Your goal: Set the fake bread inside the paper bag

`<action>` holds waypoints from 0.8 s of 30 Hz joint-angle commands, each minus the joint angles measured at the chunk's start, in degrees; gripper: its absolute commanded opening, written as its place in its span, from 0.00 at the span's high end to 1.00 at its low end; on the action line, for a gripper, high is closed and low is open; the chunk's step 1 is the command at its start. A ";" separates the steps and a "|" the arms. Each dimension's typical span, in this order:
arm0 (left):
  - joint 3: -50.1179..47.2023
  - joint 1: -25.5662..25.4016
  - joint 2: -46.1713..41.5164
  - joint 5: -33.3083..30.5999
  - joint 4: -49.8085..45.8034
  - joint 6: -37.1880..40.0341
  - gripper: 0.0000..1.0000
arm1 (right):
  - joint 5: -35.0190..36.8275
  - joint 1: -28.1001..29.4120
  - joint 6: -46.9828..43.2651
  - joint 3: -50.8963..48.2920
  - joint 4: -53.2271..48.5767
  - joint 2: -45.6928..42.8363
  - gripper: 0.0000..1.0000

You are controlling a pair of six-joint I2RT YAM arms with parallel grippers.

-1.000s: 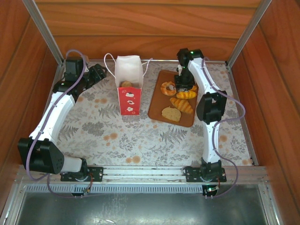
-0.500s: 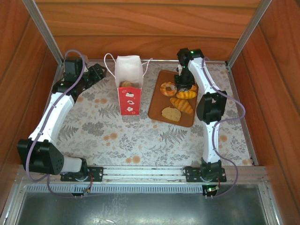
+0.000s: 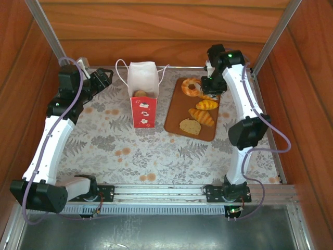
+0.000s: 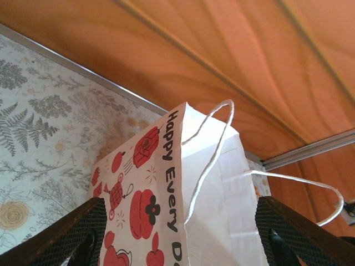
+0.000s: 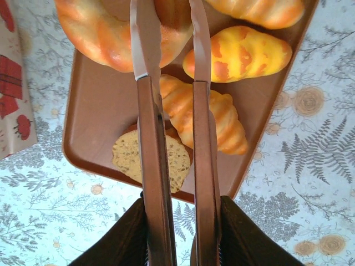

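Closed right gripper (image 5: 169, 16) onto rim of ring pastry (image 3: 190, 87) and raised it off the board (image 3: 177, 115), toward upper centre of top view. Kept left gripper (image 3: 102, 79) at upper left, fingers wide apart, empty. Judged ready for carry to paper bag (image 3: 142, 101), upright left of board.

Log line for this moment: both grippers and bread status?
right gripper: shut on ring bread | left gripper: open, beside paper bag | board: croissant, slice waiting
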 commanded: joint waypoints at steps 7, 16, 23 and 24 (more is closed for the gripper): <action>-0.09 -4.99 2.63 -1.31 -0.21 -2.17 0.27 | 2.60 2.63 1.79 -2.97 -4.86 -10.69 0.66; 0.89 -7.65 8.67 -0.93 -0.23 -2.46 0.30 | 3.88 5.99 4.89 -4.63 -8.19 -19.90 0.66; 2.50 -8.54 12.36 -0.11 -0.21 -3.15 0.36 | 5.38 8.87 6.10 -3.55 -10.02 -23.03 0.66; 2.50 -8.58 12.72 -0.22 -0.28 -3.37 0.37 | 5.57 9.21 6.27 -2.99 -10.34 -23.23 0.66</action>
